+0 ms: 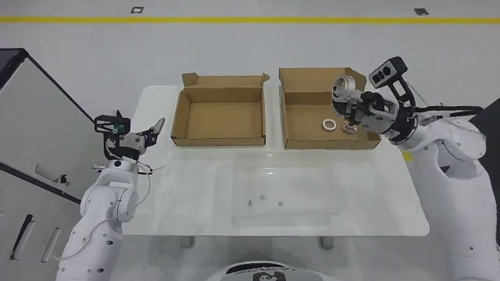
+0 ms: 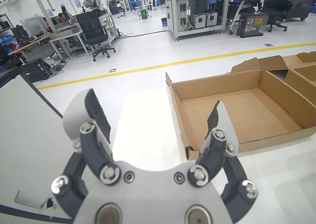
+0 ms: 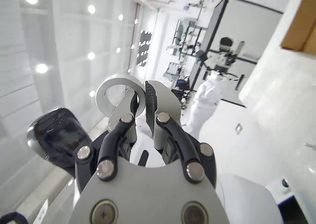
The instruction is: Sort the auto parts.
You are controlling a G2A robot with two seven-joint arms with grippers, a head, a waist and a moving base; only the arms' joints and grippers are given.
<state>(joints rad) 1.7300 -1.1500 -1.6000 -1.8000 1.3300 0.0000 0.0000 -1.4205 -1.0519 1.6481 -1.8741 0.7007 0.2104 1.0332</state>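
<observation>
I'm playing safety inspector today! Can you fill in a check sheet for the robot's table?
Surface: flat white table.
Job's things: silver metal ring in the right gripper; small white ring inside the right brown cardboard box; left brown cardboard box holds nothing; tiny pieces in a clear plastic tray.
Clutter: nothing seen.
Grippers: left gripper open, holding nothing; right gripper shut on the silver metal ring, above the right brown cardboard box.
Cables: tangle on the floor under far desks.
Surroundings: yellow floor line, black office chairs.
</observation>
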